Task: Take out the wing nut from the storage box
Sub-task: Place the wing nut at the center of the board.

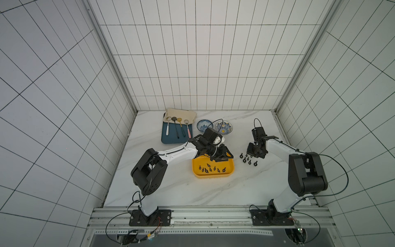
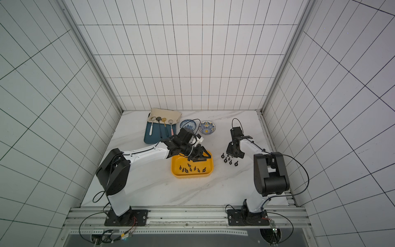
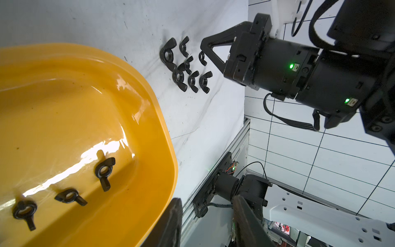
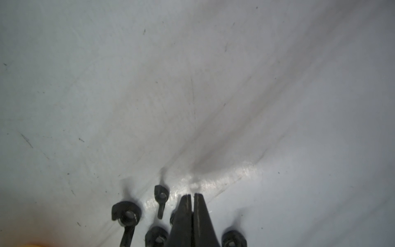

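Note:
The storage box (image 1: 213, 175) (image 2: 192, 175) is a shallow yellow tray at mid-table, with several black wing nuts (image 1: 210, 169) (image 2: 192, 169) lying in a row inside it. In the left wrist view its rim (image 3: 162, 119) curves past three of these nuts (image 3: 104, 170). My left gripper (image 1: 222, 157) (image 2: 199, 157) (image 3: 208, 216) hovers over the box's far right corner, open and empty. My right gripper (image 1: 248, 155) (image 2: 228, 154) (image 4: 191, 195) is shut, empty, tips down among a pile of wing nuts (image 1: 248, 160) (image 3: 186, 66) (image 4: 126, 216) on the table right of the box.
A dark-blue tray (image 1: 171, 139) holding several spoons lies at the back left, partly under a beige cloth (image 1: 181, 114). Two patterned blue bowls (image 1: 204, 125) (image 1: 224, 127) stand behind the left wrist. An aluminium rail (image 1: 213, 213) runs along the table's front edge.

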Controlling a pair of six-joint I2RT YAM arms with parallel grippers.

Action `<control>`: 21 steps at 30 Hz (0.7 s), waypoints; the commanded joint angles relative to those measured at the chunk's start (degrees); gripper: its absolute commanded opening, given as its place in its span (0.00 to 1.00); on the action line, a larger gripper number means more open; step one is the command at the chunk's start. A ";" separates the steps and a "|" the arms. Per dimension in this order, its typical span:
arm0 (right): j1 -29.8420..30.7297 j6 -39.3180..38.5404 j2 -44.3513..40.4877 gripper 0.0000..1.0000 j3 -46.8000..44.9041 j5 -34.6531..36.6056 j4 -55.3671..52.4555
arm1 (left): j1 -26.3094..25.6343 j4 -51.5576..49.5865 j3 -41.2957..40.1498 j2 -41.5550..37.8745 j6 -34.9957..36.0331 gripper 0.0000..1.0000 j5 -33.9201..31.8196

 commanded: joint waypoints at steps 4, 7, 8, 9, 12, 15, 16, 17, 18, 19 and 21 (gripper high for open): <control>-1.17 0.05 3.52 0.00 0.15 0.02 0.02 | 0.04 -1.19 0.80 -0.81 1.71 0.42 -0.28; -1.14 0.05 3.89 0.00 -0.41 0.05 0.28 | 0.08 -1.08 0.58 -0.56 1.54 0.43 -0.14; -1.17 -0.04 4.03 0.01 -0.54 0.04 0.29 | 0.08 -1.01 0.54 -0.55 1.54 0.43 -0.11; -1.17 -0.17 4.26 0.01 -0.68 -0.01 0.28 | 0.08 -1.00 0.70 -0.56 1.62 0.43 -0.10; -1.17 -0.30 4.19 0.07 -0.99 -0.03 0.11 | 0.03 -1.08 0.88 -0.64 1.83 0.43 -0.01; -1.21 -0.30 3.69 0.16 -1.14 -0.18 -0.14 | 0.08 -1.09 0.97 -0.55 1.81 0.42 0.04; -1.15 -0.30 3.27 0.18 -1.17 -0.14 -0.23 | 0.03 -1.09 0.89 -0.63 1.80 0.43 0.08; -1.17 -0.30 2.66 0.19 -1.21 -0.05 -0.33 | 0.08 -1.17 0.84 -0.72 1.80 0.43 -0.07; -1.18 -0.43 2.15 0.20 -1.03 0.09 -0.56 | 0.15 -1.18 0.72 -0.88 1.80 0.43 0.00; -1.19 -0.52 1.61 0.21 -0.83 0.41 -0.83 | 0.17 -1.08 0.50 -1.06 1.80 0.42 -0.01; -1.17 -0.81 0.45 0.23 -0.42 1.41 -1.56 | 0.30 -0.33 -0.31 -2.00 1.97 0.43 0.21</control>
